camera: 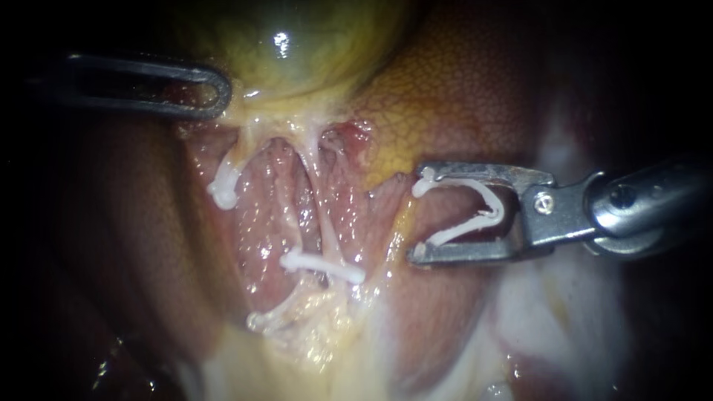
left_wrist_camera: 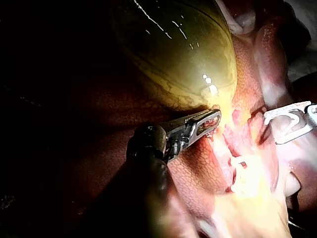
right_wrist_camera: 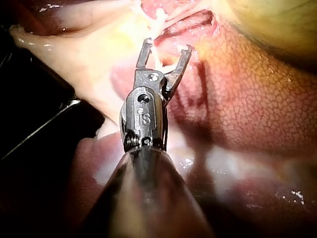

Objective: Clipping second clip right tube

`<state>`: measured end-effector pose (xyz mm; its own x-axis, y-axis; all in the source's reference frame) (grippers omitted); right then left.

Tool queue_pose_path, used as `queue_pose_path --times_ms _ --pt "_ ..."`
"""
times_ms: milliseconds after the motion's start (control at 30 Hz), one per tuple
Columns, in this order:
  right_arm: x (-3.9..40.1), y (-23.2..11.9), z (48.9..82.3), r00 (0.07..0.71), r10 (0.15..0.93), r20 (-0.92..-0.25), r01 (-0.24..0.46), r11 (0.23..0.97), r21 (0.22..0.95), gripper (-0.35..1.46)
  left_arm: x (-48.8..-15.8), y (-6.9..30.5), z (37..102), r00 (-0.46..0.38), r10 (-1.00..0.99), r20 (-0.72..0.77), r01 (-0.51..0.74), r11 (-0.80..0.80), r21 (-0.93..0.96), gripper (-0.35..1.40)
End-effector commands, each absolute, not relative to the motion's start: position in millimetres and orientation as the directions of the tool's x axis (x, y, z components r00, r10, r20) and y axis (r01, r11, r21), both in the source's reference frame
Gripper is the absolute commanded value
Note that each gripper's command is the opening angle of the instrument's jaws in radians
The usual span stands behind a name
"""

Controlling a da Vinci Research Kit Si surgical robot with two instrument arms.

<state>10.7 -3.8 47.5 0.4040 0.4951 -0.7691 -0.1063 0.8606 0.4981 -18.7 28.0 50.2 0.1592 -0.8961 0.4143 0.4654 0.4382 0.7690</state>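
Left instrument [camera: 212, 93], upper left of the endoscope view: jaws clenched on the lower edge of the gallbladder [camera: 297, 52]. Judged purpose: lifting the gallbladder toward the top of the frame, off the liver [camera: 460, 96], to stretch the strands beneath it and expose them.

Right instrument [camera: 420, 217], entering from the right edge, tip at centre right: jaws spread wide, grasping an unclosed white loaded clip [camera: 496, 212] seated along both jaws, hinge toward the shaft. Mouth turned toward the centre of the frame, level with the bare stretch of the right tube [camera: 321, 223] but well apart from it. No tissue between the jaws. Judged reason for this attitude: alignment for a sideways approach across the tube.

Right tube, centre of the frame:
- thin, pale pink, glistening strand, drawn taut;
- slanting from the gallbladder's neck down and slightly to the right;
- crossed near its lower end by a closed white placed clip [camera: 323, 267], lying nearly level;
- bare length above that clip, apparently free for the second one.

Side clip [camera: 223, 186], closed, centre left: clear of the working line.

Right wrist view: pale strands ahead of the spread jaws, not yet between them.
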Motion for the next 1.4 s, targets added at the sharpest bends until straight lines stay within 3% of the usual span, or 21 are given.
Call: queue_pose_path --times_ms 33,333,733,1167,1400 --pt "10.9 -3.8 47.6 0.398 0.515 -0.759 -0.112 0.849 0.517 0.5 -18.8 28.0 50.2 0.159 -0.896 0.414 0.467 0.438 0.768 -0.35" --pt "13.3 -5.1 50.6 0.377 0.611 -0.697 -0.126 0.779 0.615 0.5 -18.9 27.8 50.0 0.157 -0.896 0.414 0.469 0.437 0.767 -0.35" --pt "15.7 -6.1 54.2 0.363 0.654 -0.664 -0.113 0.738 0.665 0.5 -19.1 27.5 49.9 0.155 -0.896 0.415 0.472 0.437 0.766 -0.35" --pt "18.8 -6.3 56.6 0.295 0.706 -0.644 -0.052 0.685 0.727 0.5 -19.1 27.3 49.9 0.155 -0.896 0.416 0.474 0.437 0.765 -0.35" --pt "19.7 -6.3 57.4 0.217 0.754 -0.62 0.042 0.627 0.778 0.5 -19.1 27.3 50.0 0.155 -0.896 0.416 0.474 0.437 0.765 -0.35"
